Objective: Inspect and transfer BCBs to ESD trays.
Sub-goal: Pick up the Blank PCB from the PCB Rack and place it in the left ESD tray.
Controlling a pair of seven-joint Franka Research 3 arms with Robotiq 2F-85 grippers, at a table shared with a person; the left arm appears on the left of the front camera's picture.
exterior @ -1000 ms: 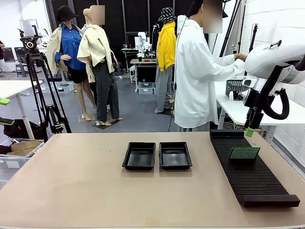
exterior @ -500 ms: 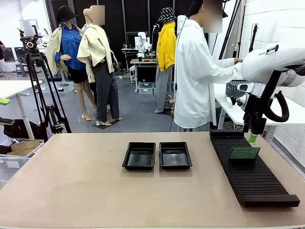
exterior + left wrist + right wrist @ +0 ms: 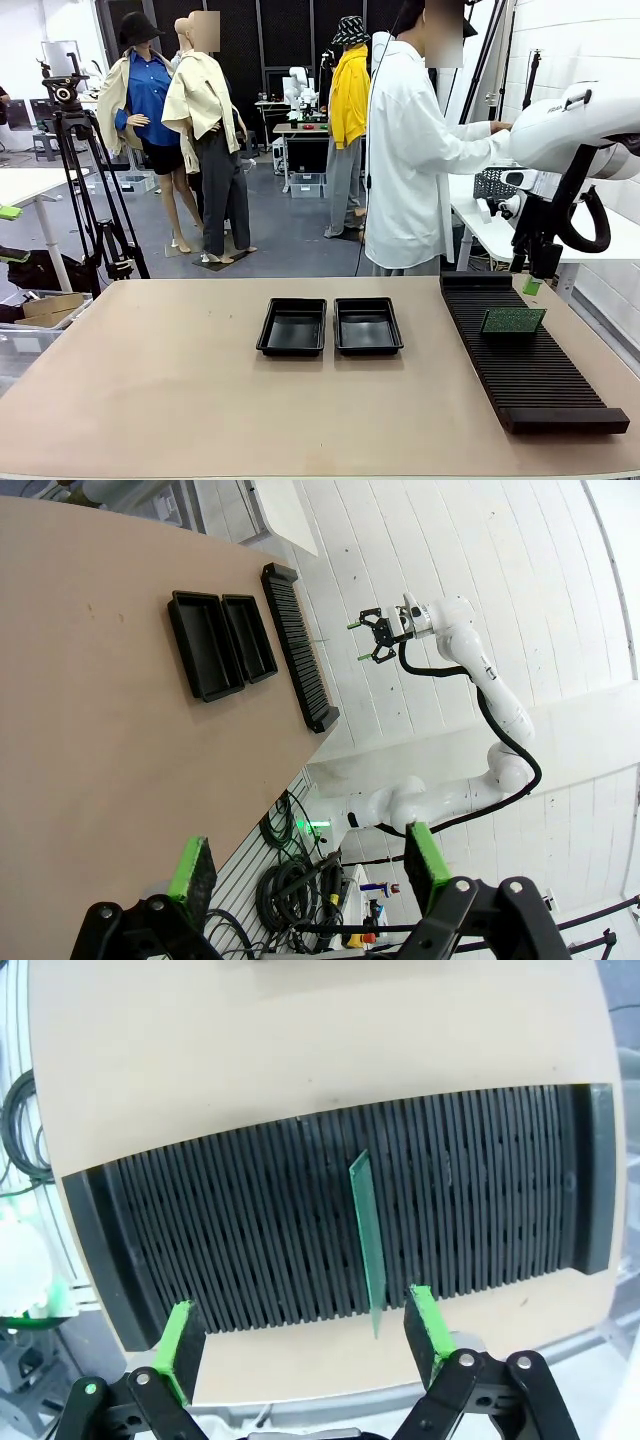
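Two empty black ESD trays (image 3: 293,326) (image 3: 368,325) lie side by side mid-table. One green BCB (image 3: 513,321) stands upright in a slot of the long black ribbed rack (image 3: 530,365) at the right. My right gripper (image 3: 533,284) hangs above the rack's far end, open and holding nothing. From the right wrist, the board (image 3: 365,1235) appears edge-on in the rack (image 3: 230,1230), beyond the open right gripper (image 3: 300,1335). My left gripper (image 3: 305,858) is open and empty, high off the table, pointing nearly level across the table toward the right arm.
A person in a white coat (image 3: 410,160) stands at the far side, turned toward a side table with a grey mesh basket (image 3: 495,183). A camera tripod (image 3: 85,180) stands far left. The tan tabletop (image 3: 150,380) is bare left of the trays.
My right arm has swung slightly rightward and its gripper has turned a little. The board, trays and rack have not moved.
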